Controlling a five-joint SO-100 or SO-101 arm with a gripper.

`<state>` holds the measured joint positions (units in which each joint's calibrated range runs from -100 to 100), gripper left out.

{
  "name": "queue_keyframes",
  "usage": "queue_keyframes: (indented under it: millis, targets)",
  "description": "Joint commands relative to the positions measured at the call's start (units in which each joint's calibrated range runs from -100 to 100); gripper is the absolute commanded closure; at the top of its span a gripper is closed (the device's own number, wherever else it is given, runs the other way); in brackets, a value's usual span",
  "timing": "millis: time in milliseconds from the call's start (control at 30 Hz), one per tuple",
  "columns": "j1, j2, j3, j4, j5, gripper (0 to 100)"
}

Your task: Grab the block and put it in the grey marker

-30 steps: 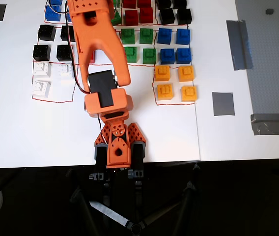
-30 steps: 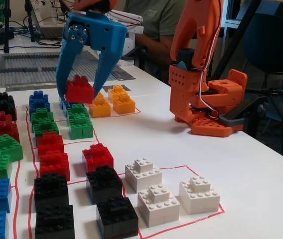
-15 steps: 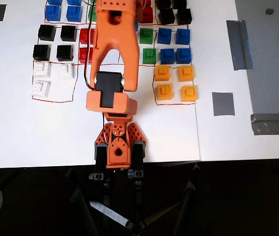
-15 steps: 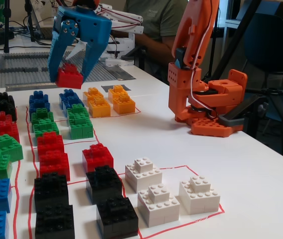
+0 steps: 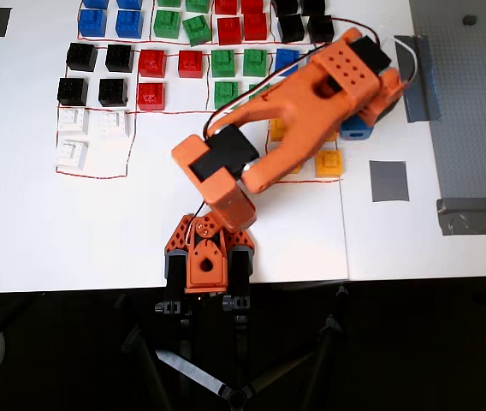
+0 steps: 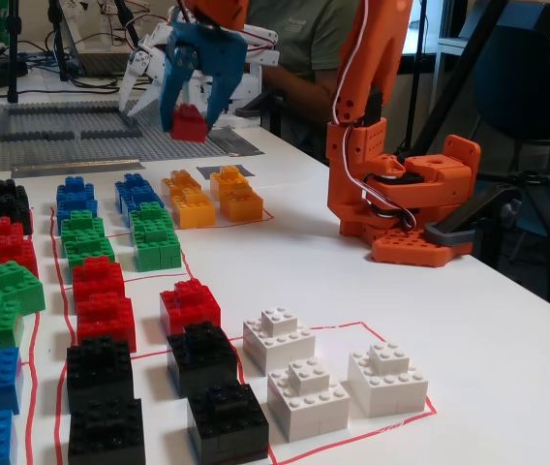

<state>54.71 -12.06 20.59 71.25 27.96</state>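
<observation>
The red block is held closed between the blue fingers of the gripper, high in the air. Since half a second ago it has been swung right, off the brick rows and past the orange bricks, so the carry is judged nearly done. In the overhead view the block is hidden under the arm, probably just left of the grey marker. The white table is backed by a cluttered workshop.
</observation>
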Motion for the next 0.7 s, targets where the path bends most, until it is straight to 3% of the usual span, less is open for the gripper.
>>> queue_keyframes:
  millis: [0, 467, 667]
  targets:
    - [5.4, -0.1, -8.2, -3.3, 2.8, 100]
    - [20.2, 11.3, -13.2, -10.3, 13.9, 100]
    - [21.6, 13.5, -12.3, -10.4, 14.9, 100]
